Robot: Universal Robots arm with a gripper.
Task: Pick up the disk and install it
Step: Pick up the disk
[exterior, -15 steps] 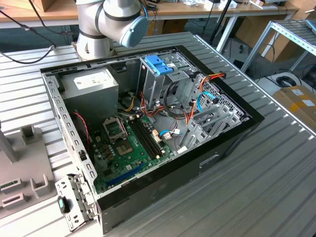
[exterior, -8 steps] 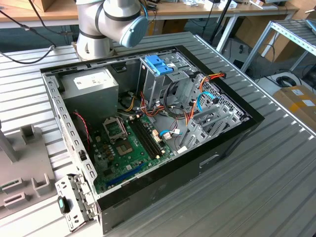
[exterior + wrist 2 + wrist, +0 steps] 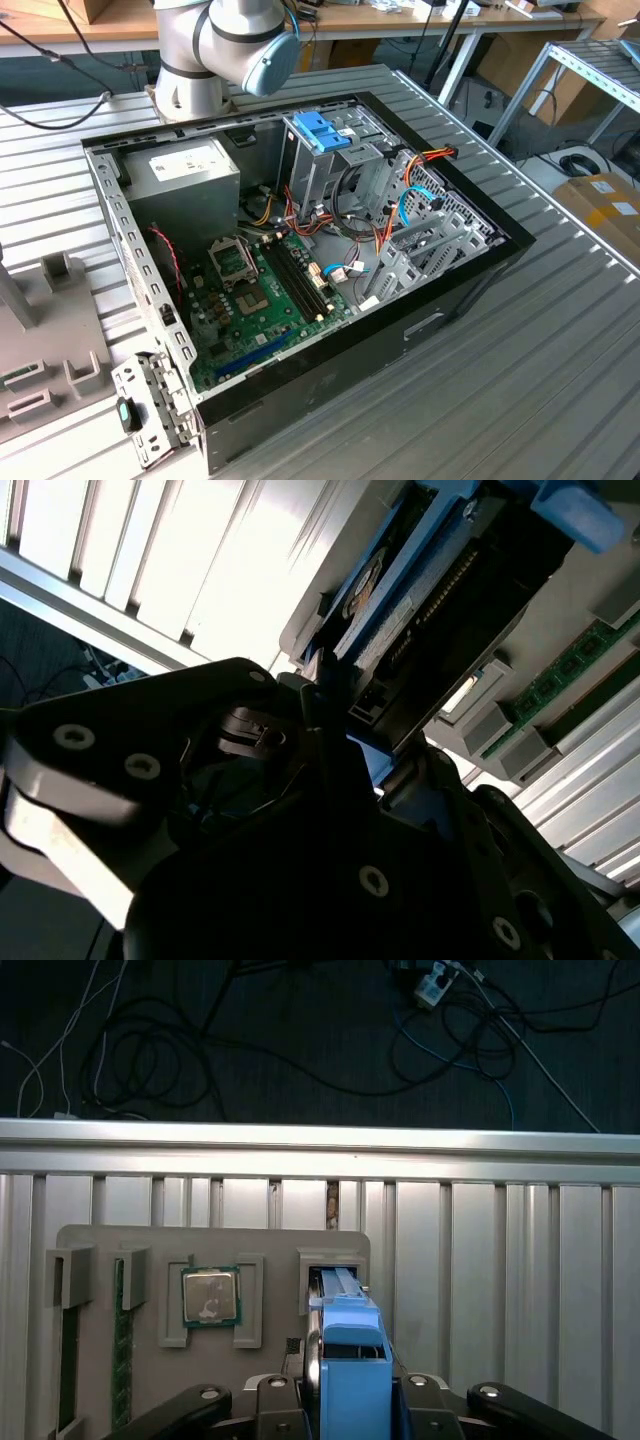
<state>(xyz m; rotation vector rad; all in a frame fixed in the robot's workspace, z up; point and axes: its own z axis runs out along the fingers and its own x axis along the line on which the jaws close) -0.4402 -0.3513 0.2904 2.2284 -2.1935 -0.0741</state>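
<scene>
On the slatted table (image 3: 520, 400), in the exterior view: open computer case (image 3: 470, 262), motherboard (image 3: 262, 290) exposed, grey power box (image 3: 185, 172) toward the far side, blue cage handle (image 3: 318, 130) lying flat just beside it. Base of the robot arm (image 3: 225, 40) planted beyond the case. Grey holder tray (image 3: 45, 370) out at the exterior view's left, apart from the case.

Over to the second wrist view: looking along the dark gripper (image 3: 365, 730) at the disk (image 3: 420, 610), blue rail down its edge, connector end toward the camera, green memory sticks (image 3: 570, 670) just beside.

Now the first wrist view: disk (image 3: 350, 1330) upright in a slot of the holder tray, processor chip (image 3: 210, 1295) in the neighbouring pocket. Straddled closely by the gripper on both sides. Clamped or merely flanking, cannot tell.
</scene>
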